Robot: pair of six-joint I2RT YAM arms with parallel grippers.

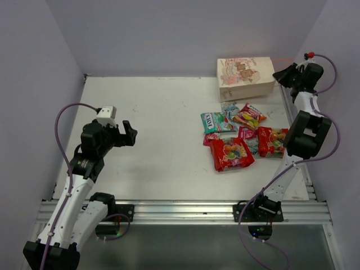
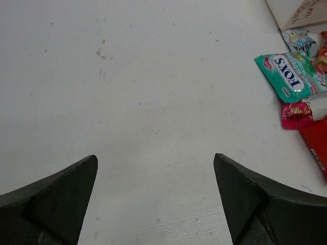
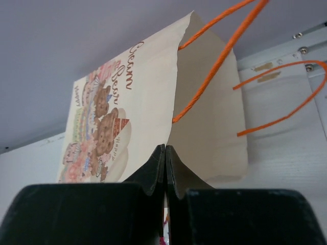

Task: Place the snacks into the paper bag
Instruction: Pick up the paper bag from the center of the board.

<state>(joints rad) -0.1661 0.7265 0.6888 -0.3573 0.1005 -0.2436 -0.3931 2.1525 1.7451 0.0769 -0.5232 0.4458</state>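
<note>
The paper bag (image 1: 245,77) lies on its side at the back right, with its bear print up and its mouth toward the right. My right gripper (image 1: 284,76) is shut on the rim of the bag's mouth (image 3: 176,102). Its fingertips (image 3: 159,155) are pressed together on the paper, with the orange handles (image 3: 219,66) hanging beside them. The snacks lie in a cluster in front of the bag: a teal FOX'S packet (image 1: 212,121), two red packets (image 1: 232,153) (image 1: 271,140), and a multicoloured one (image 1: 249,116). My left gripper (image 1: 130,134) is open and empty over bare table, left of the snacks.
The left wrist view shows the FOX'S packet (image 2: 291,75), a magenta packet (image 2: 296,113) and a bag corner (image 2: 299,13) at its right edge. Walls enclose the table on the left, back and right. A metal rail (image 1: 185,211) runs along the near edge.
</note>
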